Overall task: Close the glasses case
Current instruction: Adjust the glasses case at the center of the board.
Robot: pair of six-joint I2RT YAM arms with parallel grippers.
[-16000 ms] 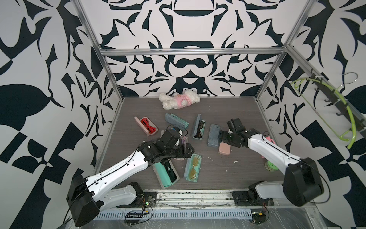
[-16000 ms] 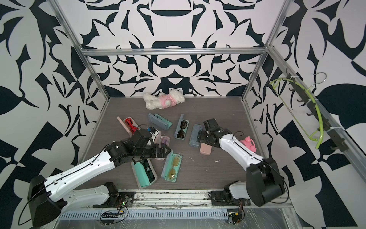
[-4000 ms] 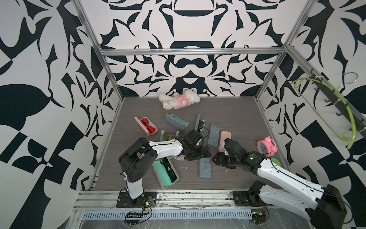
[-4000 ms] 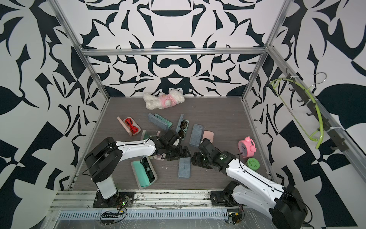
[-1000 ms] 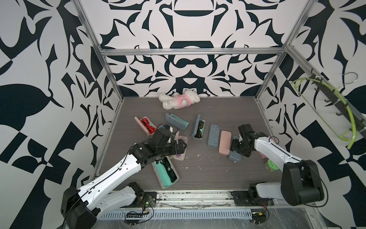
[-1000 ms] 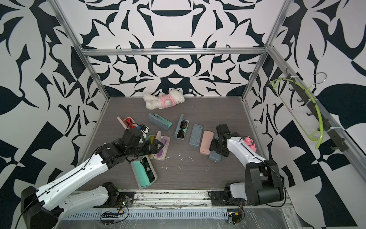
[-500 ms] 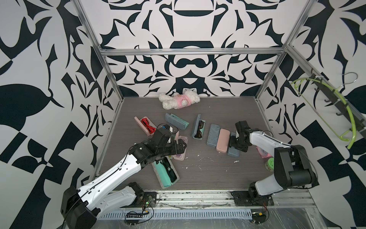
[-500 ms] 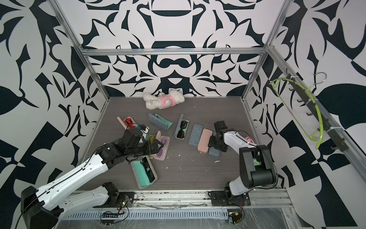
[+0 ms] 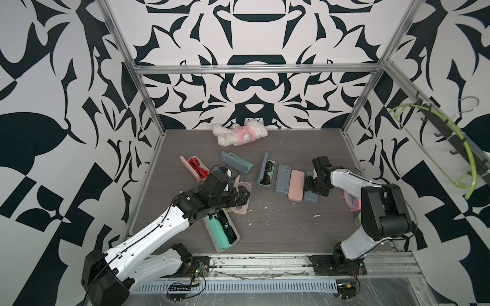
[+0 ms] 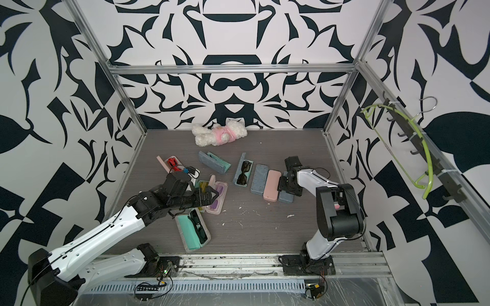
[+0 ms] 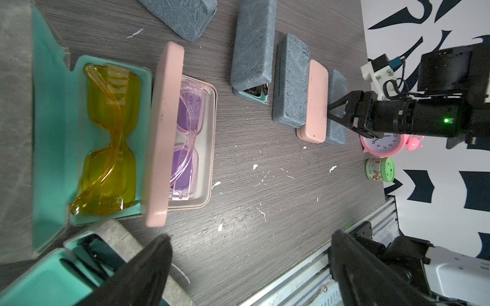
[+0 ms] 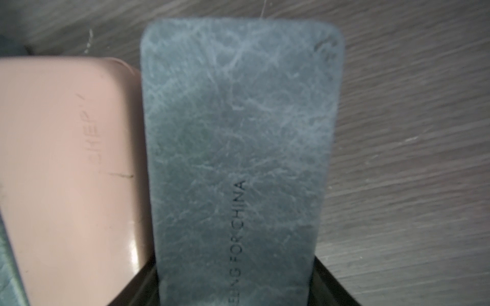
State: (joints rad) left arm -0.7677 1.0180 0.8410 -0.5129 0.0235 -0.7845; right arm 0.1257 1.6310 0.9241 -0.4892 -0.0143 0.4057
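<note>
Since a second ago the grey-blue case (image 9: 312,197) has slid in from nearer the front edge until its long side meets the pink shut case (image 9: 295,188). Four seconds back it lay alone at mid-surface.

Both top views now place it at about 3 o'clock on the surface (image 9: 278,233), last in a row of three shut cases. The right tool (image 9: 313,185) stands over this case, its elbow drawn in closer than before. The left tool (image 10: 212,196), wide and empty, hovers at 9 o'clock over the purple-glasses case (image 10: 215,210), much where it was a second ago.

From the left wrist, that tool's black fingers (image 11: 148,267) are spread far apart with nothing between them. The yellow-glasses case (image 11: 50,119) and the purple one lie open side by side, touching.

From the right wrist, the grey-blue case (image 12: 238,132) fills the gap between the two jaws, so I read the right tool as clamped across its width. Its top looks flush, with no gap showing.

By my judgement this case is closed and parked, and only the release is left. Six others are open, among them the teal case (image 9: 215,234) at 7 o'clock and the sunglasses case (image 9: 261,169) at 1 o'clock, should they count.
</note>
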